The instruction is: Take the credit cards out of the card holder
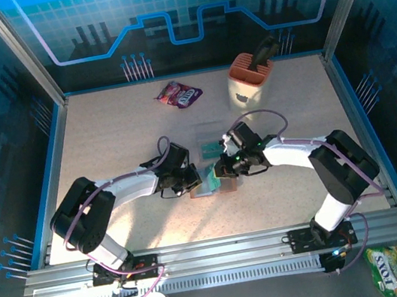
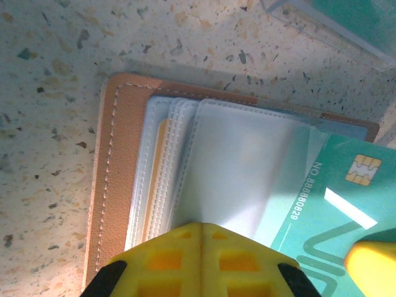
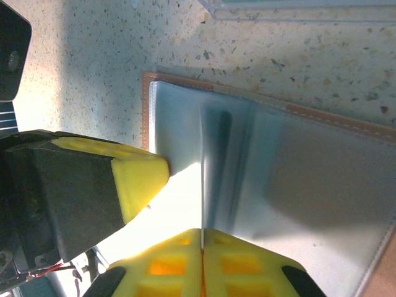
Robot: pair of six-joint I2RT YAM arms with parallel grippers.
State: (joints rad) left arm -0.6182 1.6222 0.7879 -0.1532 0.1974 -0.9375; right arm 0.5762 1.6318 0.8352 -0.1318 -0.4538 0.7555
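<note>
Here, closed left end effector [image 2: 201,250] pins tan card holder [image 2: 120,161]; right end effector [image 3: 202,257] closes on teal card [image 2: 325,213].

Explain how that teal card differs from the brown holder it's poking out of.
The teal card is glossy, with a gold chip and printed numbers; the card holder is matte tan leather with stitched edges. The card is one thin sheet; the holder stacks several pale pockets. Both are flat rectangles.

Speckled beige table [image 1: 104,134] inside blue-printed walls [image 1: 184,14].
</note>
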